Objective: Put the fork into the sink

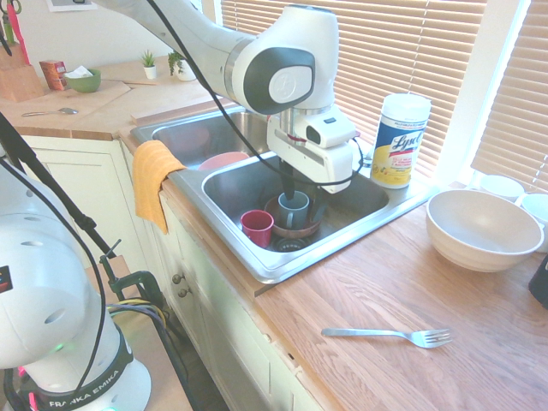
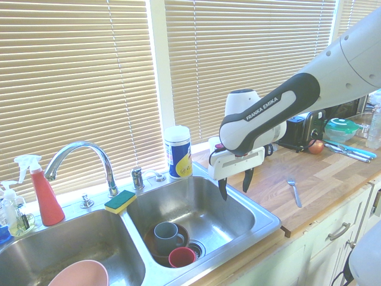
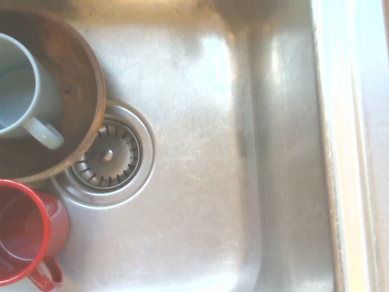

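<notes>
Fingers [image 2: 223, 189] of mine hang open and empty, a clear gap between the two dark tips, pointing down over the stainless-steel double-basin sink [image 2: 262, 215]. My two-finger gripper [image 2: 236, 185] hovers above the bare steel floor of the basin that has the round drain [image 3: 107, 155], touching nothing.

In that basin sits a brown wooden bowl [image 3: 73, 79] with a grey-blue ceramic mug [image 3: 21, 91] standing inside it. A small red mug [image 3: 27, 237] stands just beside the bowl, by the drain. In the wrist view the bowl's rim overlaps the drain ring.

The slim silver metal fork [image 1: 390, 335] lies flat on the wooden countertop [image 1: 368, 282], outside the sink and well apart from my gripper. In the first exterior view its tines point right, toward the big white bowl [image 1: 482, 229], which stands farther back on the same counter.

At the sink's far rim a white Lysol wipes canister [image 1: 400, 139] stands upright. In the second exterior view a yellow-and-green sponge [image 2: 120, 201] rests on the rim beside the curved chrome tap [image 2: 80, 155]. An orange cloth [image 1: 152, 183] hangs over the counter edge by the other basin.
</notes>
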`<state>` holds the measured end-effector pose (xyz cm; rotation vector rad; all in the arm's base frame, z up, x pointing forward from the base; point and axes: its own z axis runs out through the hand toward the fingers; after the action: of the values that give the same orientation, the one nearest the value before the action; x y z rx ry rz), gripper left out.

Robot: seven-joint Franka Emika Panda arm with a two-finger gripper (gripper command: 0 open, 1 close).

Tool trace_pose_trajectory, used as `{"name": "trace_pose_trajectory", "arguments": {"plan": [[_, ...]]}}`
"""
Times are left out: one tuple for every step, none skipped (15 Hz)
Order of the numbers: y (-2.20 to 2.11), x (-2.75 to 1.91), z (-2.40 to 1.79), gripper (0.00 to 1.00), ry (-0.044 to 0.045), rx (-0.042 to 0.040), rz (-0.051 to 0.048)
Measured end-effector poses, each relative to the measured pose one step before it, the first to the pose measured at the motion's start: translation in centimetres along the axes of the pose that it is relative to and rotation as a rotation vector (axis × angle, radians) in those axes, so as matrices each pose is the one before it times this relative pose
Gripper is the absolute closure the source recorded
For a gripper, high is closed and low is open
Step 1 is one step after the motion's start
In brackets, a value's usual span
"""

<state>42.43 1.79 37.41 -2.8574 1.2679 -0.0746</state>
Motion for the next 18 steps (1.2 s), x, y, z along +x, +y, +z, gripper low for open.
{"name": "trace_pose_trajectory", "arguments": {"plan": [[0.0,0.003,0.037,0.0,-0.00053,-0.00054,0.00004],[0.031,0.047,-0.005,0.0,0.00003,0.00017,0.00286],[0.124,0.229,-0.115,0.0,0.00223,0.00137,0.01441],[0.256,0.491,-0.341,0.0,0.00723,0.00387,0.02733],[0.45,0.856,-0.535,0.0,0.00825,-0.00045,0.04447],[0.607,1.152,-0.56,0.0,0.01008,-0.00695,0.05657],[0.765,1.485,-0.483,0.0,0.01169,-0.00538,0.04859],[1.033,1.624,-0.175,0.0,0.01098,-0.00935,0.0432],[1.213,1.75,0.018,0.0,0.01493,-0.01339,0.05078],[1.364,1.853,0.308,0.0,0.00798,-0.0175,0.05866],[1.192,1.623,0.601,0.0,-0.00961,-0.01869,0.05565],[0.975,1.606,0.805,0.0,-0.0161,-0.01545,0.04929],[0.689,1.55,0.874,0.0,-0.01449,-0.01358,0.03937],[0.43,1.366,0.852,0.0,-0.01576,-0.01207,0.03296],[0.164,1.022,0.691,0.0,-0.01613,-0.00787,0.02617],[0.028,0.772,0.495,0.0,-0.01597,-0.0028,0.0226],[0.037,0.657,0.384,0.0,-0.00858,-0.00294,0.01666],[0.2,0.611,0.467,0.0,-0.00507,-0.0054,0.01394]]}}
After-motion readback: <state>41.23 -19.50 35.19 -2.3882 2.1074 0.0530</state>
